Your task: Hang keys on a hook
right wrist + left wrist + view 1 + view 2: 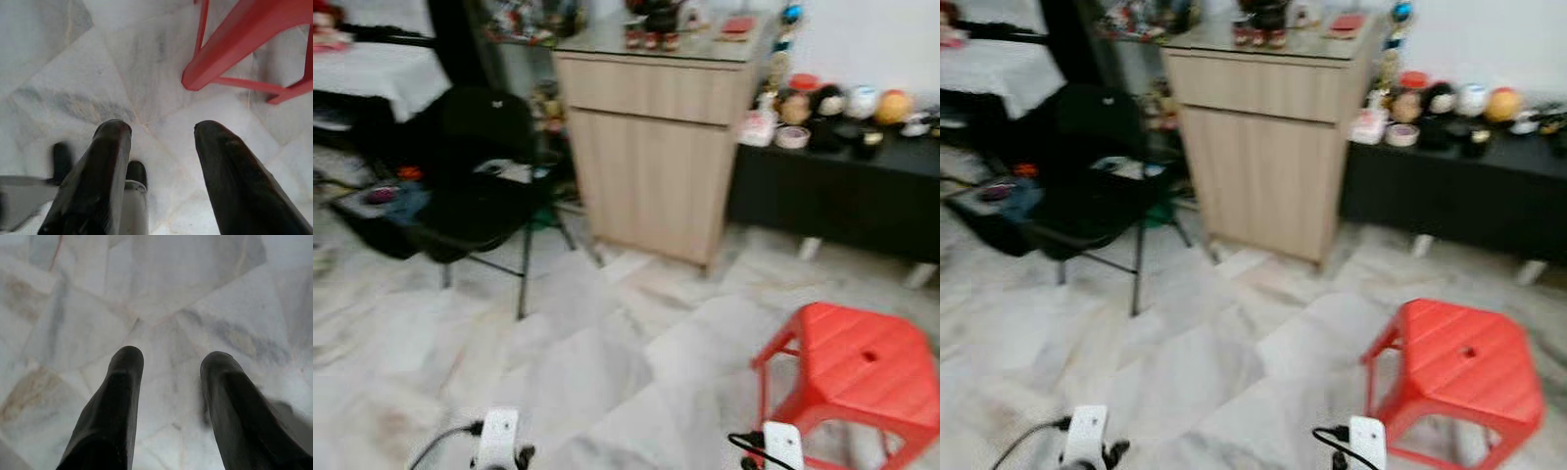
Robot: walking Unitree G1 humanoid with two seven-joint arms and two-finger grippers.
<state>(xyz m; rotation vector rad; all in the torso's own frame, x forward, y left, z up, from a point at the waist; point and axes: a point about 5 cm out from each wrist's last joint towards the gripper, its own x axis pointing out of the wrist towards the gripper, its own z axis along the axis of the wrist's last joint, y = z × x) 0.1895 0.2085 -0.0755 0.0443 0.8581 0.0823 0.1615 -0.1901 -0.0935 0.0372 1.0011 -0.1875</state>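
Left eye view: glossy red plastic stool [862,372].

A tall light-wood cabinet [656,157] stands on the pale marble floor [587,372], between a black folding chair [475,186] and a low black tabletop [842,191]; a red plastic stool [857,377] sits nearer.

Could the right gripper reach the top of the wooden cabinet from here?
Probably not. The right gripper hangs open over the floor beside the red stool; the wooden cabinet stands well ahead across bare marble floor.
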